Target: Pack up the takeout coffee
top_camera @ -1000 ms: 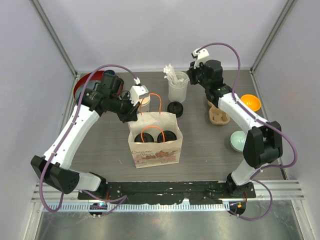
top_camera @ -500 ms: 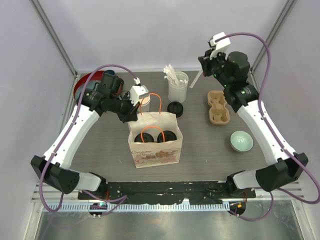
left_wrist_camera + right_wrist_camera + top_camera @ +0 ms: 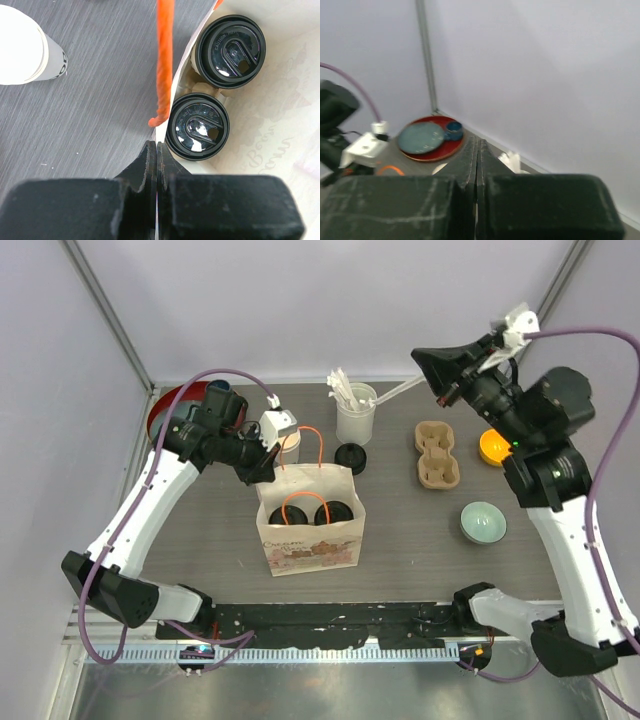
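A printed paper bag (image 3: 310, 540) stands mid-table with two black-lidded takeout coffee cups (image 3: 230, 51) (image 3: 197, 126) inside. My left gripper (image 3: 156, 145) is shut on the bag's back rim (image 3: 268, 475), beside the orange handle (image 3: 163, 60). An open white cup (image 3: 288, 443) (image 3: 22, 52) stands just behind the bag, and a loose black lid (image 3: 350, 457) lies to its right. My right gripper (image 3: 416, 357) (image 3: 476, 140) is raised high at the back right, shut on a white stick (image 3: 400, 391).
A white cylinder of sticks (image 3: 356, 412) stands at the back centre. A tan pulp carrier (image 3: 437, 453), an orange bowl (image 3: 492, 447) and a green bowl (image 3: 482, 521) are on the right. A red plate (image 3: 165, 410) with blue dishes sits back left.
My right arm has lifted from the stick cylinder and swung up and to the right, carrying a white stick. The left arm and the bag have not moved.
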`<action>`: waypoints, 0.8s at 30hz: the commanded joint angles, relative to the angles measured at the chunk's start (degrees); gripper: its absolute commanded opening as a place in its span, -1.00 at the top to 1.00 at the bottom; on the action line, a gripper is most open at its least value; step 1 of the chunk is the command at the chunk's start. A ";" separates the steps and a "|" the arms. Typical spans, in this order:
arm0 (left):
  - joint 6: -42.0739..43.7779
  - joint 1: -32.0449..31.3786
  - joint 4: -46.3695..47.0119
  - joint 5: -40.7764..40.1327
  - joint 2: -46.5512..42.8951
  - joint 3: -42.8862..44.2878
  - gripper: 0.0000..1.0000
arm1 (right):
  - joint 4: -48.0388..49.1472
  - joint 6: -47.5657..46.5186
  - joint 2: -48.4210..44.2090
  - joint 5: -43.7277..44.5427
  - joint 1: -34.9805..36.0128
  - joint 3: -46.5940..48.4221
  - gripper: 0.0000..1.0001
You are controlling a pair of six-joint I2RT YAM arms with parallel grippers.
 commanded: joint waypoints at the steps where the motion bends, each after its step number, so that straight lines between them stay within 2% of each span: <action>1: -1.47 0.25 0.75 -1.14 -1.31 1.29 1.00 | 8.02 13.10 -5.76 -15.04 -0.11 1.85 0.98; 5: -1.91 0.17 1.10 -1.14 -1.48 1.37 1.00 | 12.51 21.54 -7.36 -21.03 -0.02 0.10 0.98; 6: -1.91 0.17 1.19 -1.14 -1.57 1.29 1.00 | 16.43 23.74 -7.53 -23.48 -0.02 -0.95 0.98; 10: -1.91 0.25 1.54 -1.14 -1.84 0.94 1.00 | 25.94 34.88 -8.76 -26.57 -0.02 -11.38 0.98; 15: -2.17 0.17 1.36 -0.96 -1.75 1.28 1.00 | 36.74 41.07 -8.24 -26.49 1.64 -20.72 0.98; 19: -2.26 0.17 1.28 -0.79 -1.84 1.37 1.00 | 36.86 37.13 -6.92 -23.51 7.79 -24.60 0.98; 24: -2.26 0.17 1.10 -0.70 -1.84 1.37 1.00 | 26.33 21.34 -1.66 -16.05 18.15 -21.27 0.98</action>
